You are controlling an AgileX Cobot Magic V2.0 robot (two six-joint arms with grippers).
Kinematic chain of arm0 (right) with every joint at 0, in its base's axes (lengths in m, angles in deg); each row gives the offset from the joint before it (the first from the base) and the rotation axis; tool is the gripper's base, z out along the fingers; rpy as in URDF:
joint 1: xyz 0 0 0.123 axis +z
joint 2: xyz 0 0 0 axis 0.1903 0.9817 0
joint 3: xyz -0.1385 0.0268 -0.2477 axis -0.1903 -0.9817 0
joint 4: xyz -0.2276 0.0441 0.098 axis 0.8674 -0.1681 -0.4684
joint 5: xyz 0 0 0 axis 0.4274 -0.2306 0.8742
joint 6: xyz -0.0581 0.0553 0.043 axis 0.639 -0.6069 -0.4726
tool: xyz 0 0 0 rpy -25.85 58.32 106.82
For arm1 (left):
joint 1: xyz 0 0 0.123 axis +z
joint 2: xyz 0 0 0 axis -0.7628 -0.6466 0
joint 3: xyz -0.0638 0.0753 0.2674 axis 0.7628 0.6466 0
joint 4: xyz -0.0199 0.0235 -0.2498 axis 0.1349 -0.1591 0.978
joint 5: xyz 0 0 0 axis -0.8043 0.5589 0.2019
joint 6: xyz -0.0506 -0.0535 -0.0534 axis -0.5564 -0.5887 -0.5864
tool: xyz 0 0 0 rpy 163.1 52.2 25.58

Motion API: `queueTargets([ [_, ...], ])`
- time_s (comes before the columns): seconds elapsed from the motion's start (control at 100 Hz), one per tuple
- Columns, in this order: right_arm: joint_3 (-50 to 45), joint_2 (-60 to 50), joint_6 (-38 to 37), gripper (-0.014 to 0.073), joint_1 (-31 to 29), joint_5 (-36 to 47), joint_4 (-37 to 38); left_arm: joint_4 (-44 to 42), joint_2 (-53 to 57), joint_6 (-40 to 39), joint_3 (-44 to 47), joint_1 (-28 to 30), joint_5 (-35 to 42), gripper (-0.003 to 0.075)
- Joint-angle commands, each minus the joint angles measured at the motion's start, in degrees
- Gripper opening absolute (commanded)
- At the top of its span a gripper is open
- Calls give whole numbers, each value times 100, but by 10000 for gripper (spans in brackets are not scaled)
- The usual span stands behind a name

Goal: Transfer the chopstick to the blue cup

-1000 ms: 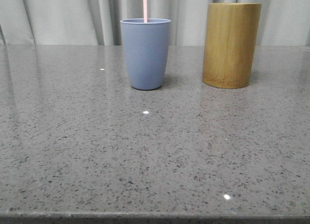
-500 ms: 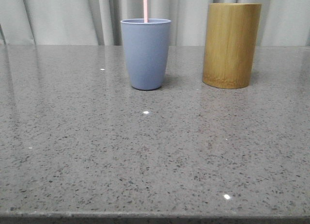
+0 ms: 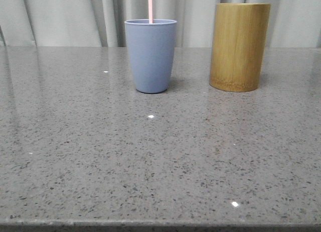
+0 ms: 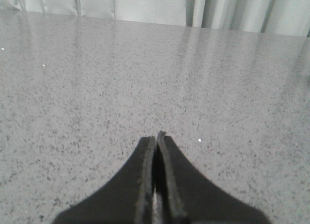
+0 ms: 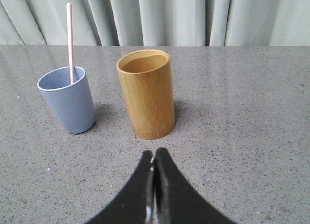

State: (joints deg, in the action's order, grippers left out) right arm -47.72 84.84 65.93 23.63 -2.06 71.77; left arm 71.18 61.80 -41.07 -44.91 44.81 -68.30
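At the fingertips, both the left gripper (image 4: pixel 156 136) and the right gripper (image 5: pixel 154 153) are pressed closed on nothing. Beyond the right one, left of the bamboo cylinder (image 5: pixel 146 93), the chopstick (image 5: pixel 70 42) already stands in the blue cup (image 5: pixel 68 99) (task apparently done). It looks light, stiff and slippery; any regrasp belongs on its exposed upper shaft.

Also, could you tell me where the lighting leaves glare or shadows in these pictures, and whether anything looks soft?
Front view: small bright glints on the polished table, and the blue cup casts a faint shadow to its right. Right wrist view: the bamboo cylinder shadows the table beside its base. Left wrist view: pale streaks reflect off the table, and the left gripper looks soft.
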Motion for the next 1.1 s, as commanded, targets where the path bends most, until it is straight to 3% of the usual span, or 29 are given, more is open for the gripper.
queueTargets([
  [0.0, 143, 33, 23, -105, -37, 436, 28, 182, 154, 123, 37, 29, 453, -19],
  [0.1, 143, 33, 23, -105, -37, 436, 28, 421, 237, 473, 51, 29, 371, -19],
  [1.09, 143, 26, 23, -105, -37, 449, 28, 421, 237, 471, 51, 29, 423, -19],
])
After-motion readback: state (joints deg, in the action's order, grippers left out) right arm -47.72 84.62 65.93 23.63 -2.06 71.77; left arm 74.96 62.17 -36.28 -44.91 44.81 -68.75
